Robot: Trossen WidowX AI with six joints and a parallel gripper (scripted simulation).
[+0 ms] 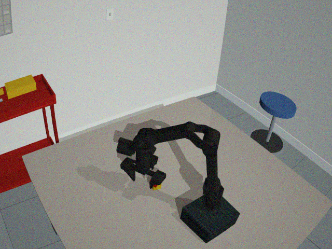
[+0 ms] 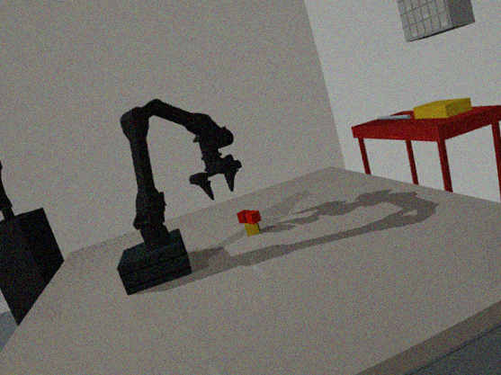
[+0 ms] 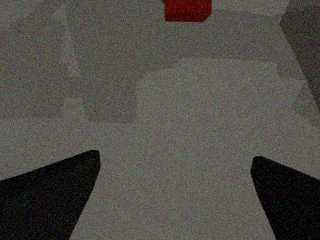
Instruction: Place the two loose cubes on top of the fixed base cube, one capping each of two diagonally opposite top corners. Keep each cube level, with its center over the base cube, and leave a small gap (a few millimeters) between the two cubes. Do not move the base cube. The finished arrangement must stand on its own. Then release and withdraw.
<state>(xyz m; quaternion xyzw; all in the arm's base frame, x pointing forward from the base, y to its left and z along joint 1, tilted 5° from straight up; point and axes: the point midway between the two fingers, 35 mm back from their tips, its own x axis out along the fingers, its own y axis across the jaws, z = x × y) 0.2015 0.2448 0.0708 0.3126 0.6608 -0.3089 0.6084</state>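
The yellow base cube (image 2: pixel 252 229) (image 1: pixel 156 188) stands on the table. Two red cubes rest on top of it: one red cube (image 2: pixel 253 217) is nearer the exterior camera, the other red cube (image 2: pixel 242 216) is behind it to the left. Both look level there; the gap between them is too small to judge. A finger hides most of the stack in the top view. The wrist view shows only part of a red cube (image 3: pixel 188 10) at its top edge. My gripper (image 1: pixel 142 183) (image 2: pixel 221 194) (image 3: pixel 176 162) is open and empty, above the stack and off to one side, touching nothing.
My arm's black base (image 1: pixel 210 217) (image 2: pixel 154 264) stands on the table (image 1: pixel 107 219) (image 2: pixel 257 324). A red cart (image 1: pixel 29 99) (image 2: pixel 438 128) with a yellow box (image 1: pixel 21 86) (image 2: pixel 441 108), a blue stool (image 1: pixel 277 104) and a second black arm on a pedestal (image 2: pixel 22 258) stand off the table.
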